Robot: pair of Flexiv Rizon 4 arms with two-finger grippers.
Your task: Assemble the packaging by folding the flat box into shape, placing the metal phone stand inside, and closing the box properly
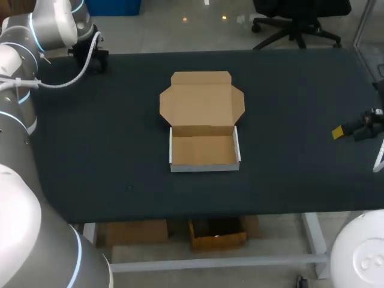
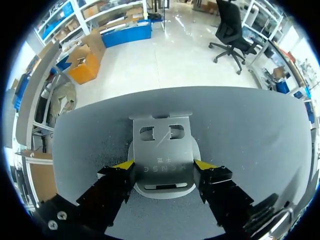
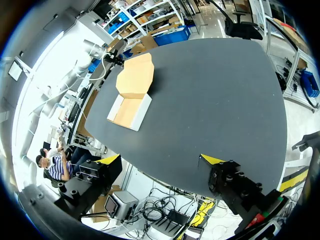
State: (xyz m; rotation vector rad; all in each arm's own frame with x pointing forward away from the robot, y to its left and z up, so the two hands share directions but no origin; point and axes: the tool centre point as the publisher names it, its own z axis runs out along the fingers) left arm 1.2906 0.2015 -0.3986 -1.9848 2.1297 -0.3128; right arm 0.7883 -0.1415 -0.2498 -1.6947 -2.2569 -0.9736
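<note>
The metal phone stand [image 2: 162, 150], a grey plate with two cut-outs on a round base, stands on the dark table between the fingers of my left gripper [image 2: 164, 164]. The yellow tips sit close against its two side edges, with the jaws still spread around it. In the head view that gripper [image 1: 90, 57] is at the table's far left corner. The cardboard box [image 1: 204, 150] is folded into a tray at mid-table, its lid [image 1: 202, 102] lying open behind it. My right gripper [image 1: 347, 131] hangs open and empty at the right edge, far from the box [image 3: 131, 102].
The dark table top [image 1: 288, 90] lies bare between the box and both grippers. A white cable [image 1: 72, 75] loops along my left arm near the far left corner.
</note>
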